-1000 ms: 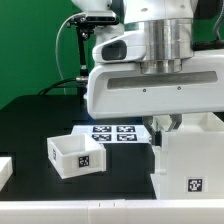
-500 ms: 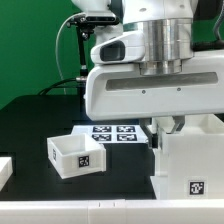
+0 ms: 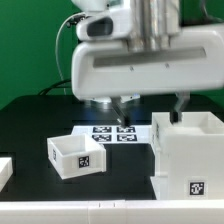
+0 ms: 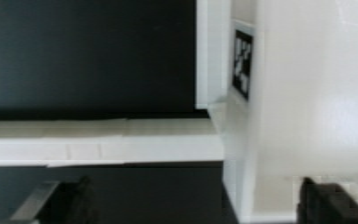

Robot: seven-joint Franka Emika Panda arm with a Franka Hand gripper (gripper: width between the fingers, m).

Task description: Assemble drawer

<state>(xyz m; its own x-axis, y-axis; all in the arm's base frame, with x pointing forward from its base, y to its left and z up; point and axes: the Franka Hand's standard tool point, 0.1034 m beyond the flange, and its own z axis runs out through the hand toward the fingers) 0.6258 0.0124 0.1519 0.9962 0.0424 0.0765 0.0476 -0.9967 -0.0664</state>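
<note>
The drawer (image 3: 76, 156) sits in the lower left of the exterior view, flat on the black table (image 3: 40, 118) with its open top up. You can see its black-and-white tag (image 3: 85, 163) on the wall facing the camera. Nothing grips it, and it lies well apart from the gripper (image 3: 150, 108), which hangs in the upper middle of the frame under the arm's broad white body (image 3: 150, 62). The claw's jaws stand wide apart. One dark finger (image 3: 119, 107) is over the marker board (image 3: 112, 132), and the other finger (image 3: 181, 106) is just above the top rim of the tall white box (image 3: 192, 150) at the lower right. You cannot tell whether that finger touches the box. The box shows its own tag (image 3: 195, 186) low on its front. A further white part (image 3: 4, 170) is cut off by the frame's left edge. In the wrist view the gripper (image 4: 194, 200) shows its two fingertips (image 4: 51, 200) far apart. The box wall (image 4: 309, 110) with a tag (image 4: 242, 58) stands close to one of them. A white band (image 4: 87, 140) also crosses the dark table, but you cannot tell what it is.
</note>
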